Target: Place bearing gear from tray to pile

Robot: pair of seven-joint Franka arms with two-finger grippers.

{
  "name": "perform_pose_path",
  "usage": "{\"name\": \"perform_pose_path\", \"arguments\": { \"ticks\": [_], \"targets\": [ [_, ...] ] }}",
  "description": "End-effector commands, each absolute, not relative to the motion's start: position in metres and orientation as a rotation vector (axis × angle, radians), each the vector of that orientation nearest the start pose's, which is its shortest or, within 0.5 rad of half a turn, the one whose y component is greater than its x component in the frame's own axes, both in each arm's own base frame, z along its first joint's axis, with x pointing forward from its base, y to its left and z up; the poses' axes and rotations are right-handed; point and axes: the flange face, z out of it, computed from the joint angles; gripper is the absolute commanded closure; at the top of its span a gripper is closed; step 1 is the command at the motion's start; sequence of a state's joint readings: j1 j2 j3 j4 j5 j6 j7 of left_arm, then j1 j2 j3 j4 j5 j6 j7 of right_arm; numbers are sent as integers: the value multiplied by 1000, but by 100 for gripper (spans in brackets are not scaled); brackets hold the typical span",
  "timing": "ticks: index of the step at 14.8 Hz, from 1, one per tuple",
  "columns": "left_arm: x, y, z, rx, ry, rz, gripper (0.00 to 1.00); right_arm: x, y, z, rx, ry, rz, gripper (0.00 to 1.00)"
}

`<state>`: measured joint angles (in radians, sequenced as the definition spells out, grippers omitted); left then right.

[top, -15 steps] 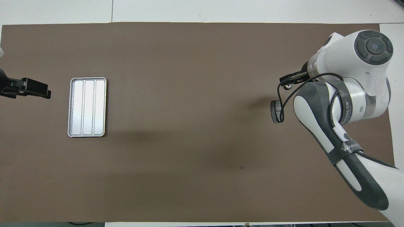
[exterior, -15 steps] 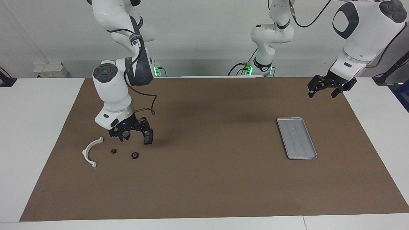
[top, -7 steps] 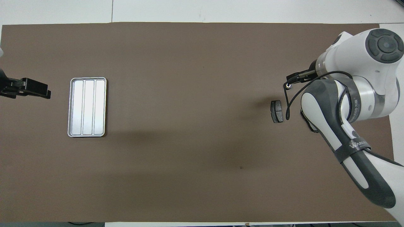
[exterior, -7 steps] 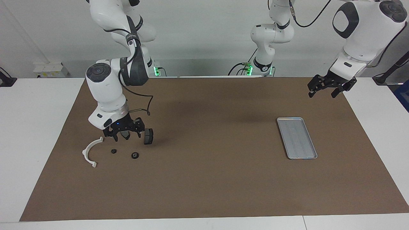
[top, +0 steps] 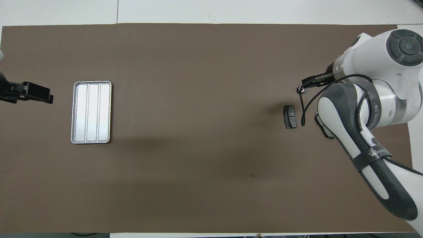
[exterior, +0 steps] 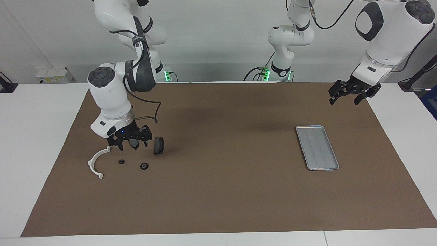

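Note:
The silver tray (exterior: 317, 147) lies bare on the brown mat toward the left arm's end; it also shows in the overhead view (top: 91, 112). Toward the right arm's end lie the white curved bracket (exterior: 96, 162), two small black round parts (exterior: 121, 161) (exterior: 144, 166) and a dark brake pad (exterior: 158, 146), which the overhead view shows too (top: 290, 116). My right gripper (exterior: 131, 143) hangs open and empty well above the mat between the bracket and the brake pad. In the overhead view its arm hides most of the pile. My left gripper (exterior: 353, 94) waits open above the mat's corner, clear of the tray.
The brown mat (exterior: 225, 191) covers most of the white table. A dark piece (top: 324, 127) shows partly from under the right arm; I cannot tell what it is. Cables and arm bases stand along the robots' edge.
My right gripper has drawn away from the brake pad toward the bracket and risen slightly; the pad now stands apart on the mat. The left arm has not moved.

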<state>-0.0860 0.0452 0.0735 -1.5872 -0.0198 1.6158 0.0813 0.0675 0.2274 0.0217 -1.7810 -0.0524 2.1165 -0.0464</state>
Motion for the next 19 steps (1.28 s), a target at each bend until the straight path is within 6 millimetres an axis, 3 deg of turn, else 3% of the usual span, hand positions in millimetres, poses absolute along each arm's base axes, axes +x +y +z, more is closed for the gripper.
{"name": "perform_pose_path", "arguments": {
  "ticks": [1,7,12,15,19],
  "targets": [
    [563,-9,597,-3146,151,24,0,609,53,466,-3149,-245,-168,0],
    [563,-10,597,-3148,154,24,0,560,46,541,-3161,-229,-103,0],
    [563,-10,596,-3148,154,26,0,525,46,590,-3136,-214,-104,0],
    [563,-10,597,-3148,154,24,0,502,46,607,-3113,-202,-19,0],
    [563,-10,597,-3148,154,24,0,497,50,608,-3112,-217,51,0]
  ]
}}
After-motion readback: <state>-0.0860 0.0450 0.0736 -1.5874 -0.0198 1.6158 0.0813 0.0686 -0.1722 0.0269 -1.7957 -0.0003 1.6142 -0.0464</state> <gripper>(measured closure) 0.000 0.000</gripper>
